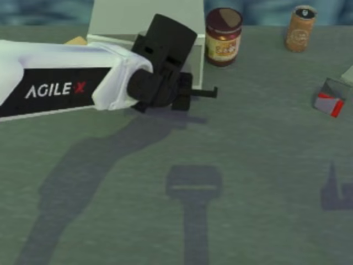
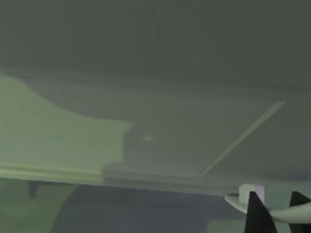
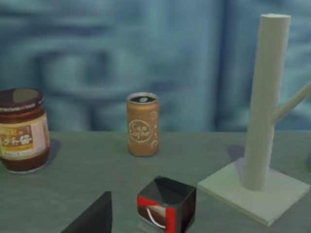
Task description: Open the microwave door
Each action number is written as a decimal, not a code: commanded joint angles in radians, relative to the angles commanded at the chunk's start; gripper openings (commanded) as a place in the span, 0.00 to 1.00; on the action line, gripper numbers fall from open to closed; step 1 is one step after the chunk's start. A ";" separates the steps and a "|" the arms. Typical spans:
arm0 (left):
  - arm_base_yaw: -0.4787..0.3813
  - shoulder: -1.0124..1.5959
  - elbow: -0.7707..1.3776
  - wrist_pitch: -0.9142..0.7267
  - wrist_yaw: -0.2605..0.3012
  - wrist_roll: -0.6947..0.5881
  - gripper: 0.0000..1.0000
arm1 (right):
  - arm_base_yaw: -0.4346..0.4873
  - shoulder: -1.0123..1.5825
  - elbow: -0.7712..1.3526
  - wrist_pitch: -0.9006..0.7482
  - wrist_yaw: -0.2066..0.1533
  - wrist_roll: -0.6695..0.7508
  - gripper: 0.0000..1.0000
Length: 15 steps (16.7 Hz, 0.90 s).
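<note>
The light grey-white microwave [image 1: 144, 19] stands at the back of the table, left of centre. My left arm reaches in from the left and hides most of its front. My left gripper [image 1: 194, 94] sits at the front's right end. In the left wrist view the microwave door [image 2: 160, 121] fills the picture from very close. Its white handle [image 2: 250, 193] curves between the two dark fingertips [image 2: 257, 216]. My left gripper [image 2: 278, 211] is shut on that handle. My right gripper [image 3: 141, 228] is outside the top view, open and holding nothing.
A brown jar [image 1: 223, 36] stands just right of the microwave, and a coffee can [image 1: 300, 27] farther right. A black-and-red box [image 1: 330, 98] lies near the right edge. A white rack with a post [image 3: 265, 104] stands at the right. A tan block [image 1: 77, 40] peeks out behind the left arm.
</note>
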 joint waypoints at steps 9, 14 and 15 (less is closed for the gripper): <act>0.012 -0.022 -0.032 0.018 0.017 0.032 0.00 | 0.000 0.000 0.000 0.000 0.000 0.000 1.00; 0.012 -0.022 -0.032 0.018 0.017 0.032 0.00 | 0.000 0.000 0.000 0.000 0.000 0.000 1.00; 0.012 -0.022 -0.032 0.018 0.017 0.032 0.00 | 0.000 0.000 0.000 0.000 0.000 0.000 1.00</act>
